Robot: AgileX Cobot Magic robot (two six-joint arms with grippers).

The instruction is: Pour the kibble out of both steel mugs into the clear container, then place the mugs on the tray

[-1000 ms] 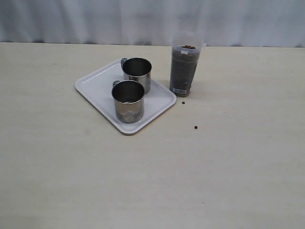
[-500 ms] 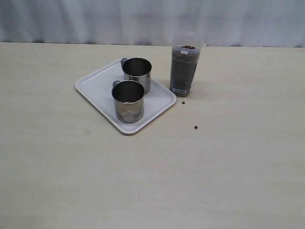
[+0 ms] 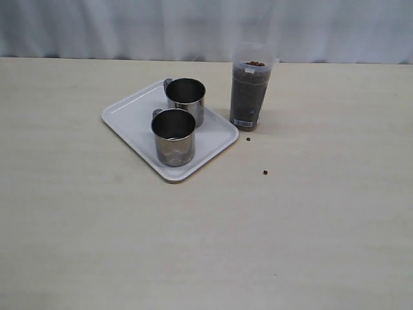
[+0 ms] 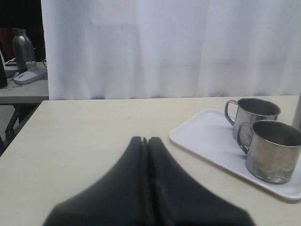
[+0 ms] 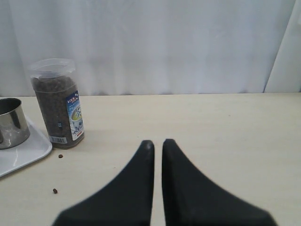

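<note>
Kibble [image 3: 248,97] fills the clear container [image 3: 253,53], and the job looks all but done!
The front steel mug [image 3: 173,137] and back steel mug [image 3: 185,100] stand upright on the tray [image 3: 129,119], the container just beside its corner. Two stray pellets [image 3: 265,172] lie on the table [image 3: 322,226]. The left gripper [image 4: 147,140] and right gripper [image 5: 157,143] are pinched shut, empty-handed, well apart from everything.

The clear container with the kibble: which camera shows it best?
The right wrist view: the clear container stands near and whole, label facing the camera. The exterior view shows it whole but smaller. The left wrist view catches only a grey sliver.
</note>
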